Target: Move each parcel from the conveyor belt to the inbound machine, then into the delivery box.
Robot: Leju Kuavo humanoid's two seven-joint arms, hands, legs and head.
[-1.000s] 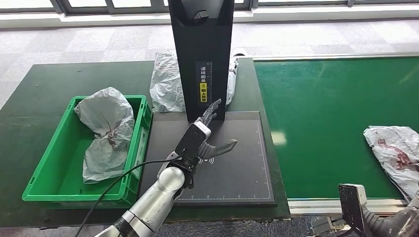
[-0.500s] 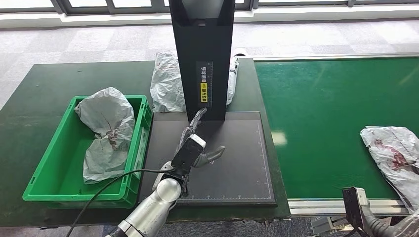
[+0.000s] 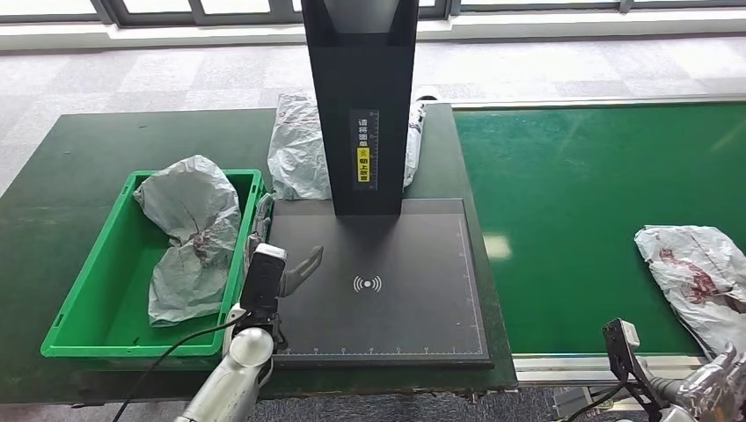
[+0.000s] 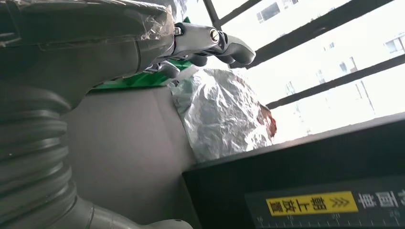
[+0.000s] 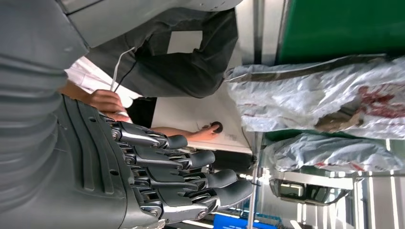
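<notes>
Parcel point(image 3: 697, 272) lies on conveyor belt point(image 3: 581, 211), beyond right hand point(image 5: 157, 176).

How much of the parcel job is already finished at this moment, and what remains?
Done: one parcel lies in the green delivery box. In hand: nothing; the left hand hovers empty at the scanner plate's edge. Left: two parcels on the conveyor belt near the right hand, and perhaps another parcel behind the scanner column.
</notes>
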